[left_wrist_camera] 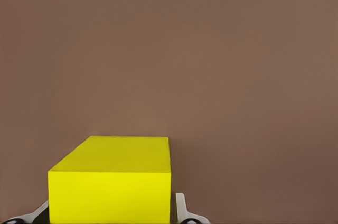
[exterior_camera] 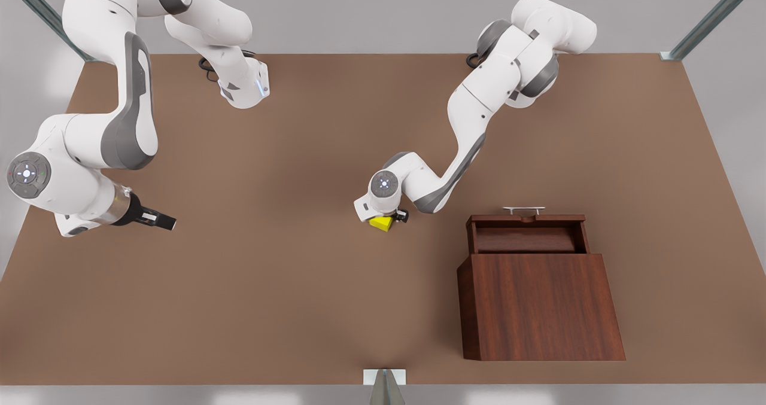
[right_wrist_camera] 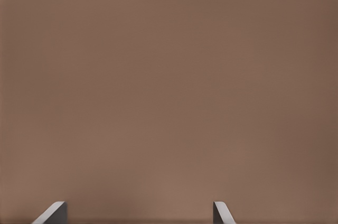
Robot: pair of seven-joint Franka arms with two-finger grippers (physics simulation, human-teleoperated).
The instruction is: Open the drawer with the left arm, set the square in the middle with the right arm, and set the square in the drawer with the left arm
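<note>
Left gripper (exterior_camera: 392, 218) clasps the square (exterior_camera: 381, 222), tilted cornerwise.

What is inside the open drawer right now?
The drawer is pulled out and its visible wooden floor is bare. The part still inside the cabinet is hidden. The yellow cube sits between the left gripper's fingers on the table.

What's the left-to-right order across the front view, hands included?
Right hand, open over bare table → left hand closed on the square → open drawer of the cabinet.
</note>
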